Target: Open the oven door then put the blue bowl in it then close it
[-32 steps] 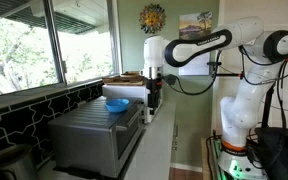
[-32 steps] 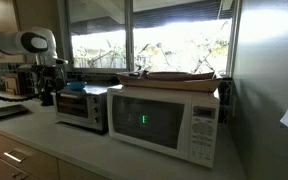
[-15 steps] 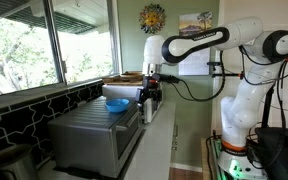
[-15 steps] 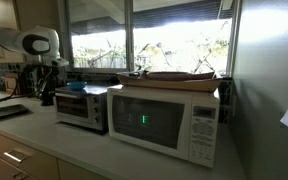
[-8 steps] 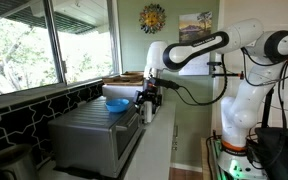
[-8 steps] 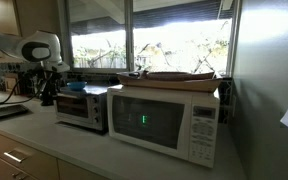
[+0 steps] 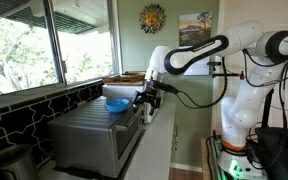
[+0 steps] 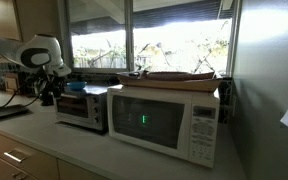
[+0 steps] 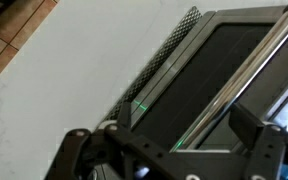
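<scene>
1. 3 steps in this job and none of them looks done yet. In the wrist view the oven door (image 9: 194, 85) sits flush in its frame, so I'd call it shut.
2. The blue bowl (image 7: 116, 104) is on the ribbed top of the oven (image 7: 89, 135), with nothing touching it.
3. The gripper (image 7: 147, 97) hangs at the oven's front top corner, near the bowl but apart from it. In the wrist view the jaws are spread wide with nothing between them, aimed at the door.
4. Where to grab: the silver handle bar (image 9: 242, 72) running along the door. It's rigid metal, so it won't give, and it's probably slick. I'd put the jaws square across it near the middle so the door doesn't twist. My guess is the hinge has some stiffness, so pull along its arc, not straight out.
5. The bowl looks light and stiff, though I can't tell the material. The rim is the obvious pinch spot. A nudge could send it skating across those ribs.
6. Heads up: the white microwave (image 8: 164, 118) on the same surface (image 9: 64, 70) is not the target.
</scene>
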Controlling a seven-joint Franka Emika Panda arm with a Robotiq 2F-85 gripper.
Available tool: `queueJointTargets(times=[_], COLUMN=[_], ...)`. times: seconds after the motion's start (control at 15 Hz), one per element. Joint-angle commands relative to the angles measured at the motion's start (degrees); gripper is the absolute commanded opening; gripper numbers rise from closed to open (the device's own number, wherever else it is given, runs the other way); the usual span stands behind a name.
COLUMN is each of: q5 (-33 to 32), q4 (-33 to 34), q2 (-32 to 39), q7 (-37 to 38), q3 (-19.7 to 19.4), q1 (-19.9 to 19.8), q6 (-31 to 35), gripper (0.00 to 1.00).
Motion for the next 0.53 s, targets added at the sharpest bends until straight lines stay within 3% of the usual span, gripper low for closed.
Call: queueJointTargets(times=[0.0,0.47], q5=[1.7,2.4], q4=[-3.2,-4.8], q2=[-2.0,-1.5], q7=[0.5,0.2], q3=[-0.7,-1.2], q1=[0.5,0.8], q6=[3.1,5.6], gripper=[1.0,1.0])
